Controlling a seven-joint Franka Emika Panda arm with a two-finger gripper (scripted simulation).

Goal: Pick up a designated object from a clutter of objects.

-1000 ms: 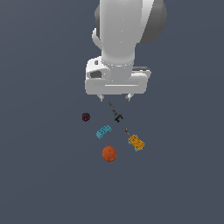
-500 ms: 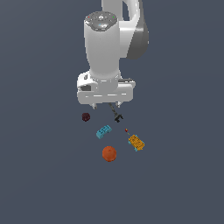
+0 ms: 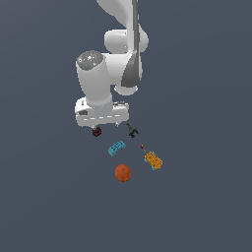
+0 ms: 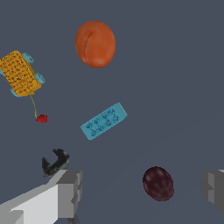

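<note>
The designated object, a small dark maroon bumpy ball (image 3: 97,131) (image 4: 158,183), lies at the exterior view's left end of the clutter of objects. My gripper (image 3: 105,126) (image 4: 142,192) hangs just above it, open. In the wrist view the ball sits between the two grey fingers (image 4: 65,192), nearer the far one, and touches neither. The hand partly covers the ball in the exterior view.
The other items lie on the dark floor: a cyan toy brick (image 3: 116,147) (image 4: 104,120), a larger orange-red ball (image 3: 123,173) (image 4: 95,44), an orange-yellow block (image 3: 153,160) (image 4: 19,73), a thin black tool piece (image 3: 132,131) (image 4: 55,162) close to one finger, and a tiny red bit (image 3: 142,146) (image 4: 42,118).
The arm has swung toward the exterior view's left and come lower, bringing the hand from above the black tool to above the maroon ball. The objects have not moved.
</note>
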